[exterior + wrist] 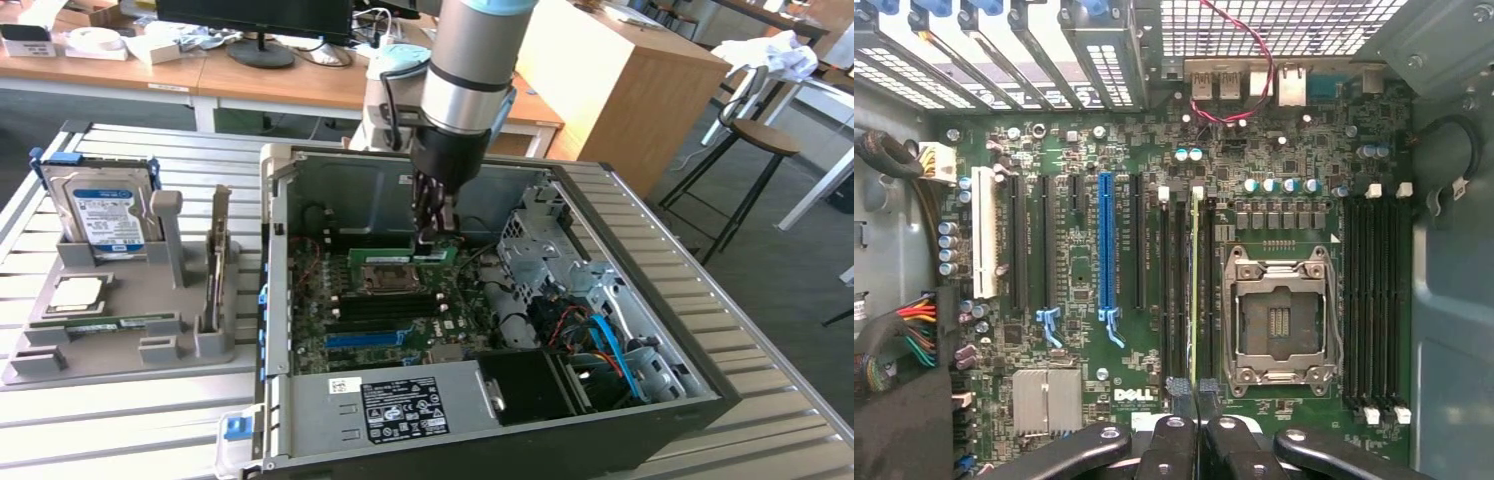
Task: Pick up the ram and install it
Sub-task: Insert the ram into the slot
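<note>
1. The arm reaches down from above into an open computer case (347, 195) that lies on its side on the slatted metal desk (120, 430).
2. The claw (430, 238) sits low over the green motherboard (387, 340), just beside the CPU socket (391, 272).
3. Its fingers are clenched on the ram (400, 254), pinching the top edge of the stick near one end.
4. From the wrist camera the ram (1195, 280) is seen edge-on as a thin yellow-green line. It stands upright in line with a black memory slot, between its neighbouring slots and right next to the CPU socket (1279, 320).
5. In that same view the claw (1195, 388) has its two black fingertips (1178, 386) pressed close together with the ram's edge between them.
6. I cannot tell whether the stick is fully seated or only resting in the slot.
7. On the far side of the socket from the ram is another bank of black memory slots (1374, 290) with white latches.
8. Further across the board are a blue expansion slot (1106, 240) and a white one (984, 232).
9. On the desk, at the exterior view's left of the case, a grey holder tray (120, 350) carries an upright hard drive (107, 205) and an upright expansion card (218, 265).
</note>
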Available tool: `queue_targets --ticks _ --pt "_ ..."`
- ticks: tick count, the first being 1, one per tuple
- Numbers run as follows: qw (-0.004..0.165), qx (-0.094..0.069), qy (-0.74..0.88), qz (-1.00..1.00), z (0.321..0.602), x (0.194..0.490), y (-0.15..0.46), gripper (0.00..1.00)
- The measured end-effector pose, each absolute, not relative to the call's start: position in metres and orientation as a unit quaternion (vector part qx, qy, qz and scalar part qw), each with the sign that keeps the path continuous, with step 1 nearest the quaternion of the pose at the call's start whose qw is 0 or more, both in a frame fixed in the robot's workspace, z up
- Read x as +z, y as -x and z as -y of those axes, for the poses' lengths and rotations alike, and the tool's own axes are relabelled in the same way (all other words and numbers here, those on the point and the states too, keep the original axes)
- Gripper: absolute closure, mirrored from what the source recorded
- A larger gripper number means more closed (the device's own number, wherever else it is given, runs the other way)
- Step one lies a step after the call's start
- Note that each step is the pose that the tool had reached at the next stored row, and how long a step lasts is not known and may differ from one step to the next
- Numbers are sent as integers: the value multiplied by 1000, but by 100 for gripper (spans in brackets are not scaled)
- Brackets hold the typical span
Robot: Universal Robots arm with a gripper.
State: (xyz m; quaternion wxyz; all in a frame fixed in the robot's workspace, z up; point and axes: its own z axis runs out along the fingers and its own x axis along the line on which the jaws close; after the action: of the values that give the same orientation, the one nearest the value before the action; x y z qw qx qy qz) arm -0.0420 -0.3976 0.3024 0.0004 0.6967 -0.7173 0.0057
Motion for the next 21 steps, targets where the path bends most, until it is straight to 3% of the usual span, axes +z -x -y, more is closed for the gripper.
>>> queue_targets --ticks 21 --pt "0 6 -696 718 403 298 42 89"
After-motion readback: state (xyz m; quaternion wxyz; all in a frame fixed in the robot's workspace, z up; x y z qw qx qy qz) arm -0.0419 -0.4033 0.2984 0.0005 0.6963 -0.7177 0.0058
